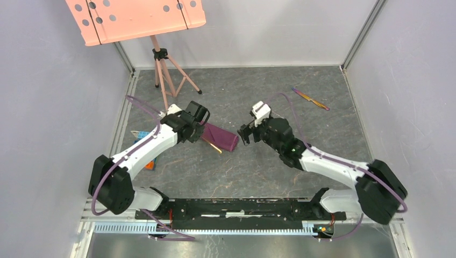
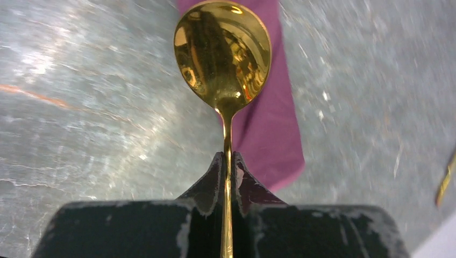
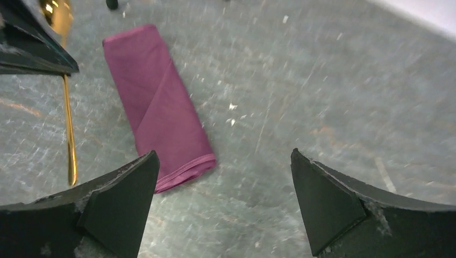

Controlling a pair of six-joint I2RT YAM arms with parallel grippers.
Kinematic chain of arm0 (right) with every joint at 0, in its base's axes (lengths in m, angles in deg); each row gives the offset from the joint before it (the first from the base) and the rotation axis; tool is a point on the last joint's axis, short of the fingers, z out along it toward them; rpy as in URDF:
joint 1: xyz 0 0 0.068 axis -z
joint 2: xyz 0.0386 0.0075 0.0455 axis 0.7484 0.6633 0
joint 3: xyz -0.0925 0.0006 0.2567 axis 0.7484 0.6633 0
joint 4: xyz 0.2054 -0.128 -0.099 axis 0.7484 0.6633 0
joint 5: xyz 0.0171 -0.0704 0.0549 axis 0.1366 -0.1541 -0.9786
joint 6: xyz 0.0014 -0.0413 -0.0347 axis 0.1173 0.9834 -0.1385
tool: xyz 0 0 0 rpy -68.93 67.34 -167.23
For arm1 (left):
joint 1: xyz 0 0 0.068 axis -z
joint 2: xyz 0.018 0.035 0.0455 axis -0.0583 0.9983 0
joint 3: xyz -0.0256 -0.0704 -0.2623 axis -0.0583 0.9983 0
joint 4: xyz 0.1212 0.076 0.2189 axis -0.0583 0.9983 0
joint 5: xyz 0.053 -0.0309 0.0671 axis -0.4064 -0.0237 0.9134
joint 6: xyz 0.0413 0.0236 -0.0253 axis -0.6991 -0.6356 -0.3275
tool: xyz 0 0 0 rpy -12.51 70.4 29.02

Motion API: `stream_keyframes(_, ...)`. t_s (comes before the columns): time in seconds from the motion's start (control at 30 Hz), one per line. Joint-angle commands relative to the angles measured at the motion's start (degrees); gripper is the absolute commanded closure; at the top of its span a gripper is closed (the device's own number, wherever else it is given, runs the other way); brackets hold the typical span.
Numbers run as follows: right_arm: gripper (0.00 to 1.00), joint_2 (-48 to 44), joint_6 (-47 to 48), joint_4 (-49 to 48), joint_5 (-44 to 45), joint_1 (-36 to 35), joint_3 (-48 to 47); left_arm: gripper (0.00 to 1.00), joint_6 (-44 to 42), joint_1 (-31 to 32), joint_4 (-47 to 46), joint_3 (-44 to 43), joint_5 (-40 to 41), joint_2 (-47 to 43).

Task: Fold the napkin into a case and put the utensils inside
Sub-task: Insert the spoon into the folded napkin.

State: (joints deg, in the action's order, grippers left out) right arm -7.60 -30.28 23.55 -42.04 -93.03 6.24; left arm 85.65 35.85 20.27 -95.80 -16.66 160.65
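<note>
The napkin [image 1: 222, 138] lies on the table folded into a narrow plum-purple case [image 3: 161, 107], in the gap between the two arms. My left gripper [image 2: 227, 157] is shut on the neck of the gold spoon [image 2: 223, 51]. It holds the spoon well above the table beside the case's left edge [image 2: 269, 123]. The spoon's thin handle [image 1: 213, 145] sticks out behind the fingers, and it shows again as the handle [image 3: 69, 134] in the right wrist view. My right gripper [image 3: 223, 156] stands wide open and empty over bare table, just right of the case's near end. The iridescent knife [image 1: 311, 98] lies far back on the right.
A small blue-and-orange blocky object [image 1: 144, 134] sits under the left arm. A pink tripod stand [image 1: 161, 70] with a perforated pink panel stands at the back left. Grey walls enclose the table on three sides.
</note>
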Motion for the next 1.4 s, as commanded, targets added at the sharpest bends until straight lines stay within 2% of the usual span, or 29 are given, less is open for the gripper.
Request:
stream_keyframes(0.0,0.02,8.6,-13.4,15.6,-1.8,1.3,-8.4,0.98,17.4,-1.4,5.9,-3.0,16.9,2.2)
stream_keyframes(0.07,0.05,11.8,-14.6,13.2,-11.7,2.6,-9.2,0.98,19.0,-2.4,7.5,-5.2,18.4,5.0)
stream_keyframes(0.17,0.18,17.5,-18.3,8.9,-24.4,5.5,-10.5,0.98,21.3,-3.2,12.0,-9.2,20.6,9.1)
stream_keyframes(0.27,0.28,22.8,-20.4,7.3,-31.0,7.1,-12.3,0.98,21.5,-3.9,12.8,-11.1,21.5,11.9)
stream_keyframes(0.33,0.32,25.2,-21.0,7.1,-32.1,7.2,-13.0,0.98,22.0,-3.9,12.7,-11.9,22.9,13.5)
stream_keyframes(0.47,0.32,27.9,-21.6,6.4,-35.1,7.3,-14.2,0.98,22.5,-5.2,12.7,-12.8,24.7,16.6)
stream_keyframes(0.63,0.34,28.5,-22.8,5.5,-34.6,7.8,-12.7,0.98,20.2,-6.1,11.5,-14.7,25.7,19.2)
stream_keyframes(1.13,0.64,33.0,-24.1,4.1,-35.4,7.7,-12.8,0.98,19.2,-7.2,8.4,-17.9,22.9,25.7)
stream_keyframes(1.37,0.7,34.1,-24.4,3.4,-35.8,7.7,-13.0,0.98,19.8,-6.5,8.7,-18.6,20.7,27.6)
